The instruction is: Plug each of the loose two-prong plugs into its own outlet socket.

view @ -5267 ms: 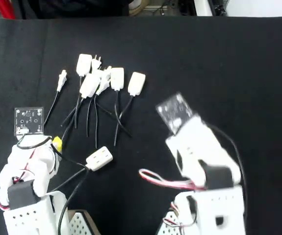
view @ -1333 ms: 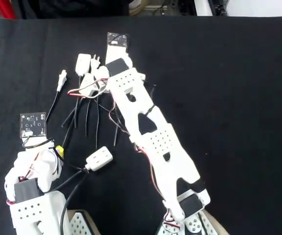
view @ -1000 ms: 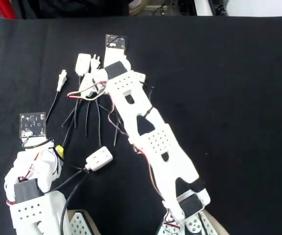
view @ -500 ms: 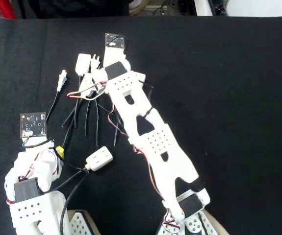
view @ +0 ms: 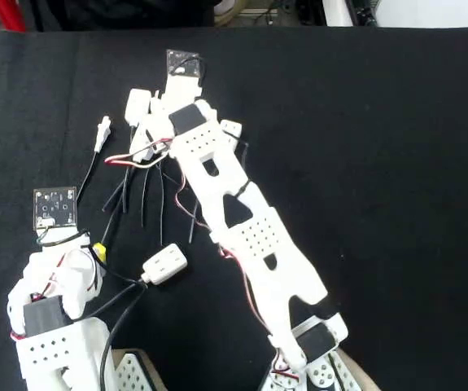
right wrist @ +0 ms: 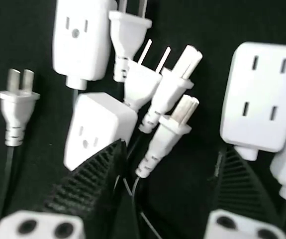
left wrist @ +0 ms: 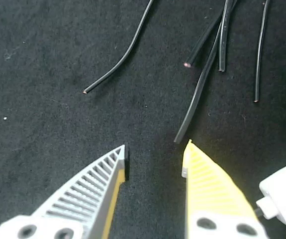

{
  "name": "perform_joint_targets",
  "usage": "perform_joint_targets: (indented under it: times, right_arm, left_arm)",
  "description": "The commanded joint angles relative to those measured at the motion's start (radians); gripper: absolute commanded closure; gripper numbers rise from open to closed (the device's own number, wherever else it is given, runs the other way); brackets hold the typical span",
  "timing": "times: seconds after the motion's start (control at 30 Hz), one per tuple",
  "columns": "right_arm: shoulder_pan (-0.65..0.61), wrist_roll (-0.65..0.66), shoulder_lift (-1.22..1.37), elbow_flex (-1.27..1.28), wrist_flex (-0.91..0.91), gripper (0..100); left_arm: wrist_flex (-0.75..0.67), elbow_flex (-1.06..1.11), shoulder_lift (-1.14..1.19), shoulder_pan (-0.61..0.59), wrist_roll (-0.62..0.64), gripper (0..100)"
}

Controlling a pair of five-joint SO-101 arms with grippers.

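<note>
I had pushed my right end effector [right wrist: 172,149] further over the plugs [right wrist: 143,79], spread and empty, ready for a first grasp.

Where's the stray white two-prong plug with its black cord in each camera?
High view: the stray white two-prong plug lies left of the plug cluster, black cord trailing toward the left arm.
Left wrist view: likely its cord, ending ahead of the left gripper.
Right wrist view: the plug, beside a white socket block.
Shared landmark: neighbouring black cords.

plug cluster [view: 138,106] under right arm [view: 246,224], socket [left wrist: 283,196] cropped
</note>
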Motion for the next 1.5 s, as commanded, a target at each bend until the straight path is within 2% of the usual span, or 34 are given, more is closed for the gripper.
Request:
perform_joint_targets:
  times: [0.0,0.07,0.23,0.3,0.6,0.8,0.93,1.13,1.23,1.33,1.47]
  right_arm:
    - [-0.009,0.003,0.007,-0.047,-0.02,71.1]
    - [-0.008,0.003,0.012,-0.045,-0.012,74.0]
    - [-0.005,0.009,0.007,-0.047,0.017,92.5]
    - [0.002,0.011,0.007,-0.047,0.026,96.6]
    - [0.049,0.012,0.007,-0.05,0.187,98.3]
    - [0.095,0.069,0.013,-0.196,0.328,98.7]
    - [0.109,0.16,0.007,-0.286,0.39,98.7]
    - [0.133,0.324,-0.053,-0.268,0.391,98.7]
    - [0.152,0.457,-0.122,-0.252,0.393,98.7]
    - [0.178,0.594,-0.22,-0.17,0.393,98.7]
    - [0.21,0.68,-0.415,0.071,0.393,98.6]
  left_arm:
    - [-0.014,-0.007,-0.002,-0.002,0.002,80]
    - [-0.012,-0.007,-0.002,-0.002,0.002,80]
    - [-0.012,-0.007,-0.002,-0.002,0.002,80]
    - [-0.012,-0.007,-0.002,-0.002,0.002,80]
    - [-0.012,-0.007,-0.002,-0.002,0.002,80]
    - [-0.012,-0.007,-0.002,-0.002,0.002,80]
    - [-0.012,-0.007,-0.002,-0.002,0.002,80]
    - [-0.012,-0.007,-0.002,-0.002,0.002,80]
    - [-0.012,-0.007,-0.002,-0.002,0.002,80]
    - [-0.014,-0.005,-0.002,-0.002,0.002,80]
    - [-0.014,-0.005,-0.002,-0.002,0.002,80]
